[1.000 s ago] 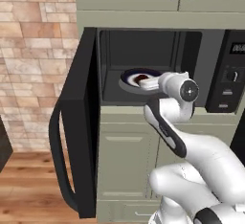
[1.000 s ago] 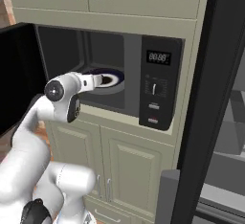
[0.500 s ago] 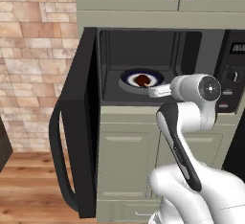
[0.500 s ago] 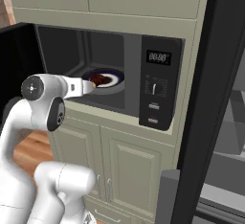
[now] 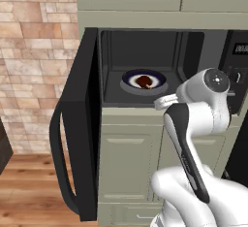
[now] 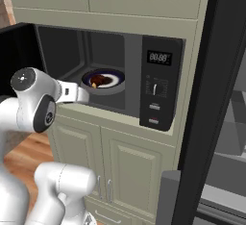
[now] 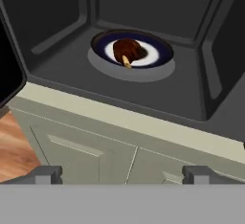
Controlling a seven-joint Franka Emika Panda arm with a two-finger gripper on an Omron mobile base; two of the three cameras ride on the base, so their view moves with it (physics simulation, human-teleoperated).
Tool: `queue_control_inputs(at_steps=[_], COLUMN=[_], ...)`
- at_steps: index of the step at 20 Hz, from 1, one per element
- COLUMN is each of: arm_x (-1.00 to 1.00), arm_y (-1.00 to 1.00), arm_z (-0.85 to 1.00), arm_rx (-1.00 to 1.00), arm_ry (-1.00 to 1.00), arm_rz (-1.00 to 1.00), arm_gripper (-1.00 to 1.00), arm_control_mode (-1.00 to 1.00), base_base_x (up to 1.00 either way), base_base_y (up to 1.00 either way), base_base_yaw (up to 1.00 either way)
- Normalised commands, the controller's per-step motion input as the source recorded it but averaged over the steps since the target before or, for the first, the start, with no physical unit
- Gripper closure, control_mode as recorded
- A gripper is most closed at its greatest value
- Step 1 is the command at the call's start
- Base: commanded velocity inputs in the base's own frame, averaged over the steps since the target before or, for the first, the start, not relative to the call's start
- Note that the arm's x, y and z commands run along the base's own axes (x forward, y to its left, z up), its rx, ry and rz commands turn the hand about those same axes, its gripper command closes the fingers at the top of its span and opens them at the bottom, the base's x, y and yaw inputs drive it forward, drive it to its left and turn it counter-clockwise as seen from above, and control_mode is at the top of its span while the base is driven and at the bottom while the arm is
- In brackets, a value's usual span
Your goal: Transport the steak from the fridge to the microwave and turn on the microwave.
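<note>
In the left base view the microwave (image 5: pixel 145 71) stands open, its black door (image 5: pixel 85 124) swung out to the left with the curved handle (image 5: pixel 60 163) on its outer face. Inside the microwave a blue-rimmed plate (image 5: pixel 143 80) lies on the floor of the cavity, and the steak (image 5: pixel 143 81) rests on the middle of that plate. The white arm (image 5: pixel 193 124) stands in front of the microwave, to the right of the opening, with its wrist just outside the lower front edge. Pale green cabinet doors (image 5: pixel 131 168) sit below the microwave and a brick wall (image 5: pixel 38 51) lies to its left.

In the right base view the steak (image 6: pixel 99 80) again lies on the plate (image 6: pixel 103 79) inside the microwave (image 6: pixel 110 75). The control panel (image 6: pixel 158 82) with its display is on the right side of the microwave. The fridge (image 6: pixel 216 99) stands to the right of the microwave, its black frame near the panel.

In the hand view the gripper (image 7: pixel 122 174) is spread wide and holds nothing; its two fingertips (image 7: pixel 45 174) sit well apart, outside the microwave and in front of the cabinet below it. The steak (image 7: pixel 127 50) sits on the plate (image 7: pixel 160 53) deep in the cavity, apart from the gripper
</note>
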Motion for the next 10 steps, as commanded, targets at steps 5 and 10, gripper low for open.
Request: queue_control_inputs(at_steps=[5,10], arm_x=[-0.3,-0.53], arm_y=[0.0,-0.01], arm_z=[-0.38,-0.41], arm_rx=[-0.03,-0.02], arm_ry=[0.0,-0.15], arm_rz=[0.01,0.03], arm_gripper=[-1.0,-1.0], arm_control_mode=[-1.0,-1.0], base_base_x=[0.0,0.0], base_base_y=[0.0,0.0], base_base_yaw=[0.0,0.0])
